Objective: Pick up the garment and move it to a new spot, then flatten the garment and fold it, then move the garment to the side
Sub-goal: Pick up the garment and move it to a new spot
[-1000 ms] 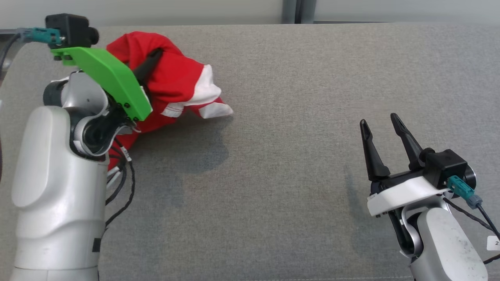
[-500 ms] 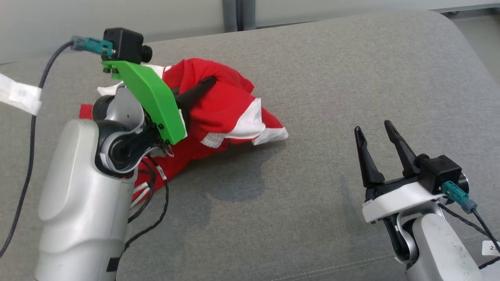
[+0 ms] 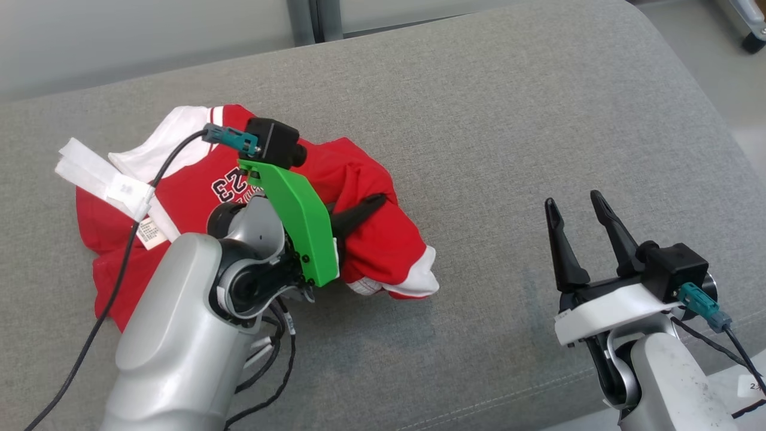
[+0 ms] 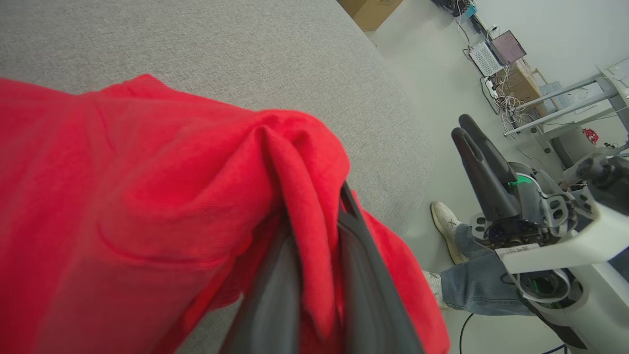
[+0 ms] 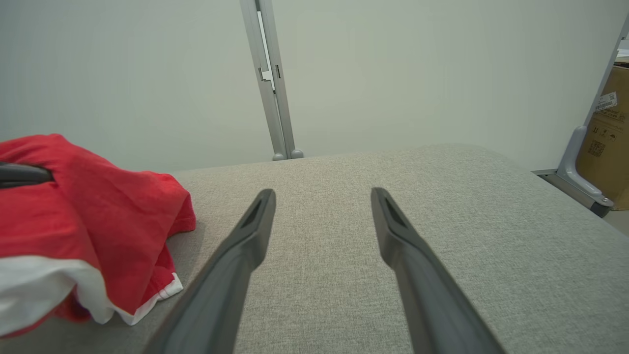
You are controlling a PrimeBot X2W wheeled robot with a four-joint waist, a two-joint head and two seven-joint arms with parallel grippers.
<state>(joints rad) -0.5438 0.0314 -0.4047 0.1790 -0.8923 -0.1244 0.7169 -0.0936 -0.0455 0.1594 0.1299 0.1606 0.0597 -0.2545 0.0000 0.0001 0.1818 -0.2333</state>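
Early stage: the left gripper (image 4: pixel 314 211) clamps a fold of the red garment (image 3: pixel 185 206), seemingly mid-carry on the left of the cushion (image 3: pixel 508 120), while the right gripper (image 3: pixel 573 206) gapes empty; flattening and folding remain.

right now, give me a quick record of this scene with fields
surface: grey cushion
garment: red shirt, white trim, bunched at one end, lying on the cushion
left pincer: shut on a fold of the shirt
right pincer: open, empty, apart from the shirt
bystander: a person's shoe on the floor beyond the cushion
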